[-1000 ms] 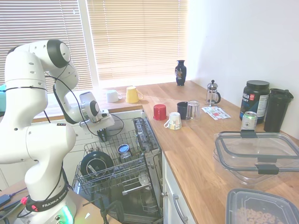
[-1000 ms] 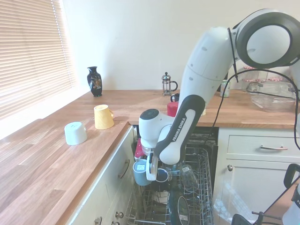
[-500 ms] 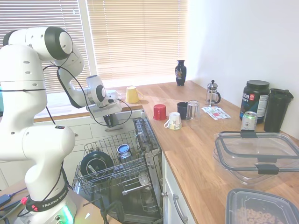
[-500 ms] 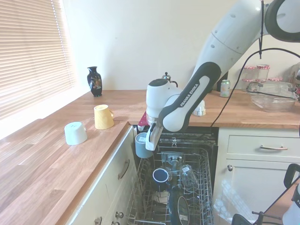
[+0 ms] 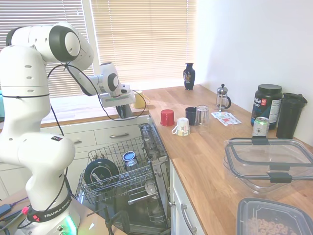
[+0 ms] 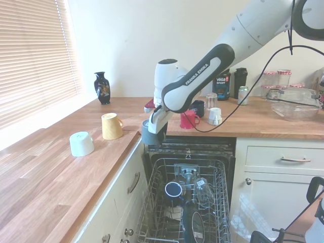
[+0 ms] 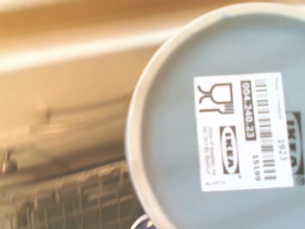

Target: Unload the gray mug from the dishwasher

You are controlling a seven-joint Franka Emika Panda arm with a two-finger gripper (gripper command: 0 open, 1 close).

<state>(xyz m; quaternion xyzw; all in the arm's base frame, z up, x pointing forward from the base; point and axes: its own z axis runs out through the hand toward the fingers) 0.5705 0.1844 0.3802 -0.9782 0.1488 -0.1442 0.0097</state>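
Note:
The gray mug hangs upside down in the air above the back of the open dishwasher, level with the counter edge. My gripper is shut on its handle from above. In the first exterior view the gripper holds the gray mug just in front of the counter corner, above the wire rack. The wrist view is filled on one side by the mug's gray base, which bears a white IKEA label.
The rack holds a blue-rimmed cup, a dark plate and a glass. On the counter stand a yellow mug, a white cup, a red cup, a black mug and a vase.
The arm has lifted the gray mug up out of the rack and carried it back toward the counter edge. The gripper stayed shut on it throughout.

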